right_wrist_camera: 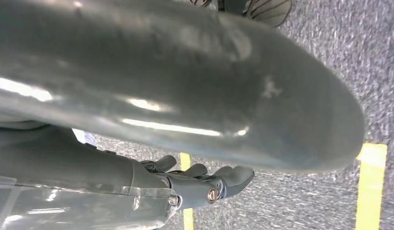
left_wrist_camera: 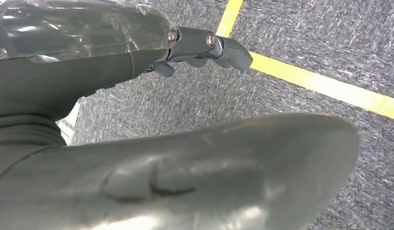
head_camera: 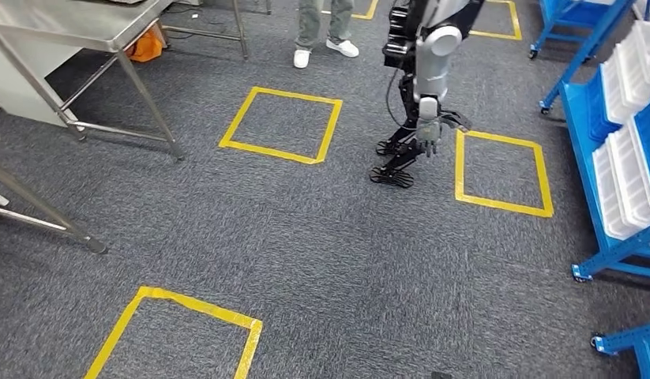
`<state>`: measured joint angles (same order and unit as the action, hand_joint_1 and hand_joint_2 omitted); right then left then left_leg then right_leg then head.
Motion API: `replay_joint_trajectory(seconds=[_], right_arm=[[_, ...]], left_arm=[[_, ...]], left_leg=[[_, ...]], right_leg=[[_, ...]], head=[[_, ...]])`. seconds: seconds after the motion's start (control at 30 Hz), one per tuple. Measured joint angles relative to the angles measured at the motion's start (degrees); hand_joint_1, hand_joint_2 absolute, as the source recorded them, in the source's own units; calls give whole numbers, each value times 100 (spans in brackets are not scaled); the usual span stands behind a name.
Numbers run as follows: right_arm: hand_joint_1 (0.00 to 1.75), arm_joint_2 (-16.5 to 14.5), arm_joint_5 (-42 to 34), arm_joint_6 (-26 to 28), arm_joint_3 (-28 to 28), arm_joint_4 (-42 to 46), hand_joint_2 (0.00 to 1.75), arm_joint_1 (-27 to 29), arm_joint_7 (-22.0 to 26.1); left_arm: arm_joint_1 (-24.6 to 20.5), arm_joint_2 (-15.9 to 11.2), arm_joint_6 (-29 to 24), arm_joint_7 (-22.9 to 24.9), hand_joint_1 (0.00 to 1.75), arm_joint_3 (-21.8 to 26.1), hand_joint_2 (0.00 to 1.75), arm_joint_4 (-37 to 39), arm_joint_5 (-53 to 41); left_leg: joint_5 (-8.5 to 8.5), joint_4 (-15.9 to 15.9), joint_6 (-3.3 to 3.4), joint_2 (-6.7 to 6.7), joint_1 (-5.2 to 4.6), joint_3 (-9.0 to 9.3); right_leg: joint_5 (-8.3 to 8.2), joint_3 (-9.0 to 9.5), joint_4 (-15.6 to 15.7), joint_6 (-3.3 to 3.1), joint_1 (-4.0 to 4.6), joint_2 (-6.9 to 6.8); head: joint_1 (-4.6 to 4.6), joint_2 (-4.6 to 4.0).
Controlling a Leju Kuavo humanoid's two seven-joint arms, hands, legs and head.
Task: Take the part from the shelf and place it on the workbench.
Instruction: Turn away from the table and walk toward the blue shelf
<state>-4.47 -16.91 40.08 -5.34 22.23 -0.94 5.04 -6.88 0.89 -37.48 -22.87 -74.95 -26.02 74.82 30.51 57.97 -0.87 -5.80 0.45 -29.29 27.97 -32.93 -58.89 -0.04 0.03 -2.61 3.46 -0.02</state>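
The part cannot be made out among the white bins (head_camera: 629,71) that are sitting in the blue shelf (head_camera: 578,142) at the right of the head view, so I cannot tell where it is lying. The left hand (left_wrist_camera: 180,167) and right hand (right_wrist_camera: 185,86) are both hanging over grey carpet, fingers loosely apart, holding nothing. The steel workbench (head_camera: 69,24) is standing well apart at the far left, with a person (head_camera: 321,31) standing beyond a yellow tape square (head_camera: 280,125).
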Motion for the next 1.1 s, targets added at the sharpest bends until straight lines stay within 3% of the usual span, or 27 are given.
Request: replay_joint_trajectory(seconds=[0.03, 0.1, 0.17, 0.2, 0.23, 0.27, 0.3, 0.37, 0.43, 0.5, 0.57, 0.67, 0.73, 0.77, 0.8, 0.83, 0.9, 0.97, 1.03, 1.1], right_arm=[[0, 1, -13, -1, -19, -10, 0, 4, -7], [0, 9, -51, -3, -62, -33, 0, 0, -14], [0, 11, -92, -8, -104, -50, 0, -11, -18], [0, 9, -109, -12, -126, -60, 0, -16, -21], [0, 8, -124, -15, -146, -71, 0, -18, -23], [0, 8, -137, -19, -163, -83, 0, -18, -25], [0, 8, -148, -24, -179, -92, 0, -18, -27], [0, 8, -166, -31, -211, -104, 0, -24, -31], [0, 8, -193, -31, -236, -109, 0, -38, -37], [0, 9, -240, -24, -255, -113, 0, -38, -42], [0, 14, -298, -13, -290, -120, 0, -25, -47], [0, 16, -381, -8, -359, -126, 0, -40, -43], [0, 21, -420, -8, -396, -133, 0, -46, -30], [0, 27, -435, -8, -410, -141, 0, -44, -26], [0, 37, -449, -8, -422, -149, 0, -42, -22], [0, 48, -460, -8, -432, -156, 0, -43, -20], [0, 65, -471, -8, -447, -165, 0, -62, -10], [0, 75, -477, -7, -453, -181, 0, -79, -1], [0, 90, -483, -4, -456, -211, 0, -79, 1], [0, 106, -486, -2, -458, -236, 0, -86, -7]], left_arm=[[0, -3, -1, -5, 0, 0, 0, -5, 8], [-2, -9, -4, -22, 0, 0, 0, -14, 20], [12, -15, -9, -34, 0, 0, 0, -17, 28], [24, -18, -10, -36, 0, 0, 0, -17, 33], [32, -21, -13, -37, 0, 0, 0, -17, 38], [35, -22, -14, -38, 0, 0, 0, -17, 42], [34, -24, -15, -39, 0, 0, 0, -17, 44], [26, -25, -15, -48, 0, 1, 0, -17, 49], [26, -25, -15, -70, 0, 2, 0, -17, 60], [28, -25, -6, -102, 0, 2, 0, -17, 69], [22, -25, 16, -144, 0, 2, 0, -16, 68], [27, -26, 43, -209, 0, 2, 0, -12, 80], [33, -31, 47, -229, 0, 2, 0, -8, 87], [31, -33, 48, -234, 0, 2, 0, -6, 87], [29, -34, 48, -237, 0, 2, 0, -6, 87], [27, -34, 48, -240, 0, 2, 0, -6, 87], [22, -36, 48, -244, 0, 2, 0, -5, 86], [13, -39, 49, -246, 0, 2, 0, -5, 85], [5, -43, 52, -246, 0, 2, 0, -5, 83], [0, -49, 60, -251, 0, 2, 0, -4, 76]], left_leg=[[44, 40, -35, 43, 8, 7], [289, 398, -80, 265, 25, -117], [632, 1113, -86, 467, 24, -444], [722, 1415, -83, 501, 20, -595], [706, 1551, -76, 520, 16, -677], [585, 1480, -64, 535, 16, -667], [378, 1200, -47, 569, 19, -562], [36, 493, -12, 786, 40, -301], [-53, 146, 13, 955, 48, -194], [-59, 108, 57, 889, 31, -188], [-93, 50, 130, 768, 35, -163], [-107, 8, 193, 551, 32, -144], [-94, 9, 204, 403, 20, -141], [-85, 9, 201, 339, 18, -135], [-73, 10, 192, 281, 18, -120], [-59, 10, 177, 229, 19, -100], [-24, 13, 124, 143, 0, -64], [-5, 7, 64, 78, -8, -39], [23, 13, -3, 59, 13, -1], [208, 264, -52, 240, 25, -72]], right_leg=[[-12, 7, 20, -31, -6, 51], [-40, 21, 56, -103, -24, 150], [-43, 16, 56, -146, -9, 261], [-41, 18, 53, -154, 1, 331], [-40, 21, 48, -156, 8, 407], [-38, 27, 40, -155, 11, 485], [-34, 33, 27, -148, 10, 559], [-14, 13, -24, -117, 8, 693], [-8, -38, -64, -61, -4, 808], [-26, -72, -57, 9, -25, 911], [59, -127, -176, 66, -25, 773], [543, -552, -1072, 137, -32, 386], [690, -803, -1582, 170, -63, 321], [608, -784, -1548, 177, -75, 301], [434, -647, -1287, 176, -83, 267], [234, -434, -876, 167, -84, 195], [7, -96, -200, 117, -41, 38], [5, -35, -29, 47, 12, 22], [-18, -21, 13, -25, 10, 121], [-47, 13, 67, -95, -13, 208]], head=[[-18, 0], [-68, 0], [-137, 0], [-164, 0], [-185, 0], [-201, 0], [-214, 0], [-236, 0], [-245, 0], [-242, 0], [-216, 0], [-95, 0], [-50, 0], [-34, 0], [-13, 0], [11, 0], [44, 0], [24, 0], [-7, 0], [-44, 0]])
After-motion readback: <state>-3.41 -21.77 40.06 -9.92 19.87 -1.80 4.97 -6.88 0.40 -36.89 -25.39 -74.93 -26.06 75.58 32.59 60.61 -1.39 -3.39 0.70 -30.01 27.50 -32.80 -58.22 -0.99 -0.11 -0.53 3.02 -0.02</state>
